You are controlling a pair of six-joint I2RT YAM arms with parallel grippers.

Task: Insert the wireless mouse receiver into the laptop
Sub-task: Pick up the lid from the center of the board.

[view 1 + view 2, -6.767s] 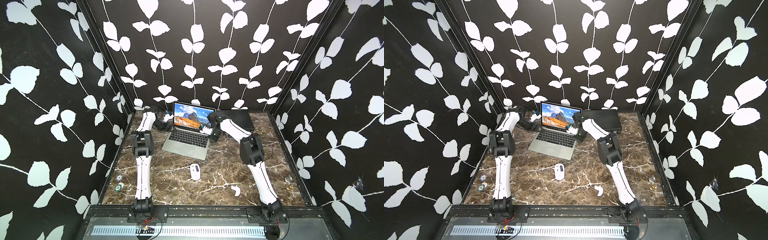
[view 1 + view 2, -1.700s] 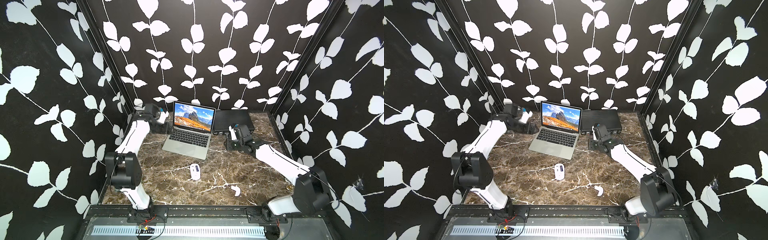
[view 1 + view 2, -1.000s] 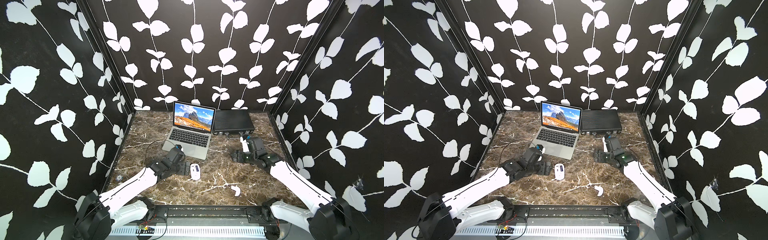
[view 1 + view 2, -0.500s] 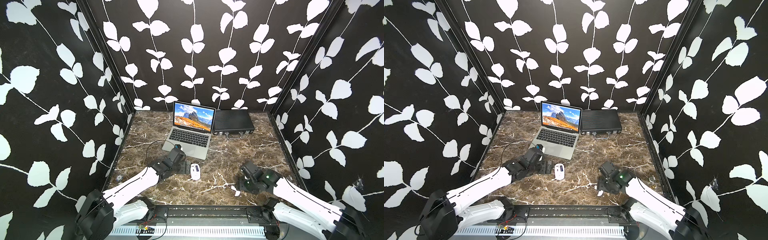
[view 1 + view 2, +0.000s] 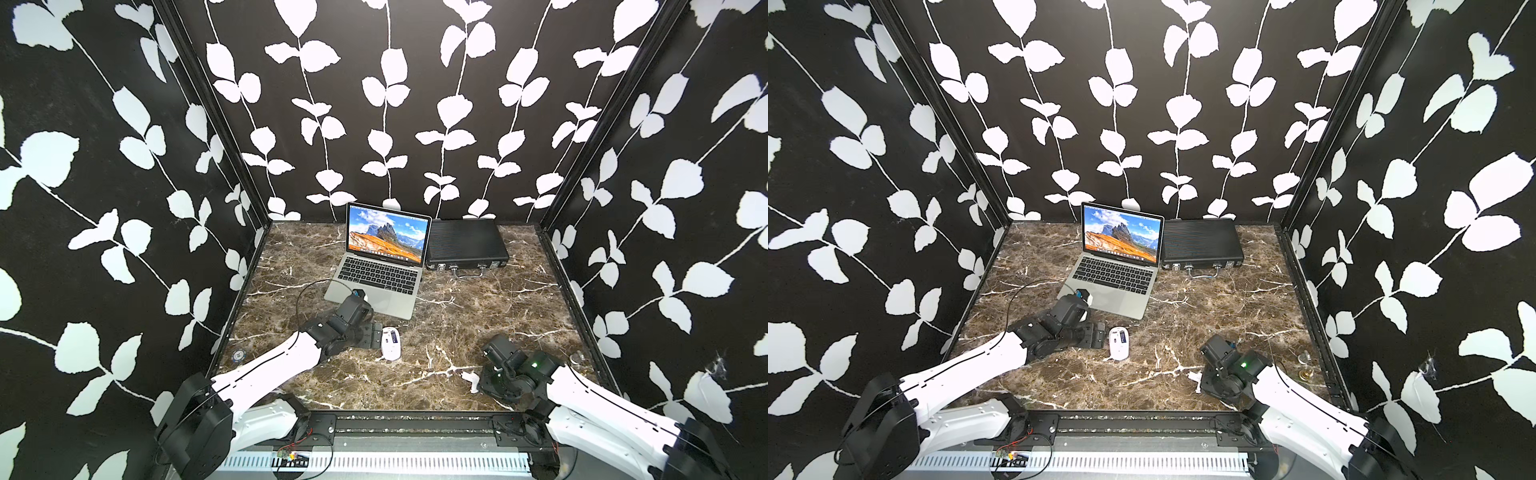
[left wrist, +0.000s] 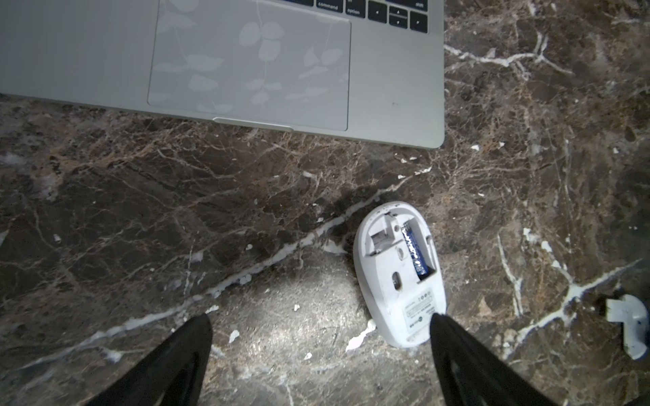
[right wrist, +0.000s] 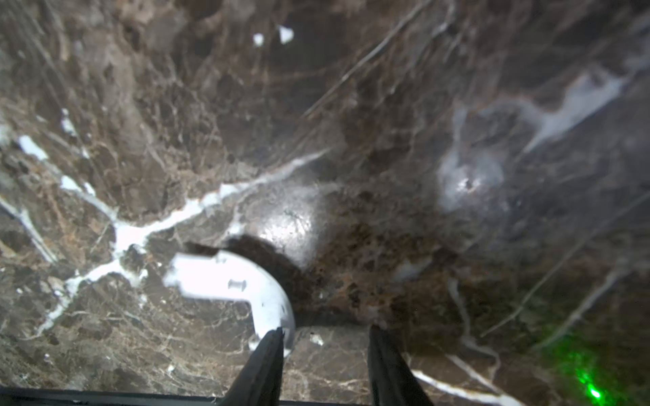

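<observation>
The white wireless mouse point(image 6: 397, 274) lies underside up on the marble, its battery bay uncovered with a blue battery in it; both top views show it point(image 5: 391, 343) point(image 5: 1119, 343) in front of the laptop point(image 5: 382, 266). The receiver does not show as a separate thing. My left gripper point(image 6: 320, 323) is open, low over the table just left of the mouse, one fingertip point(image 6: 441, 327) at its near end. My right gripper point(image 7: 325, 334) is open with a narrow gap and nothing in it. It hangs over the loose white cover piece point(image 7: 242, 284), with one fingertip point(image 7: 276, 339) at that piece's end.
A flat black ribbed case point(image 5: 465, 245) lies to the right of the laptop at the back. Small metal bits point(image 5: 1304, 365) sit by the right wall and a round one point(image 5: 238, 355) by the left. A thin black cable point(image 5: 303, 291) loops from the left arm.
My right arm has pulled back from mid-table to the front edge, over the cover piece, and its jaws have narrowed. The left arm has stayed beside the mouse, open.
</observation>
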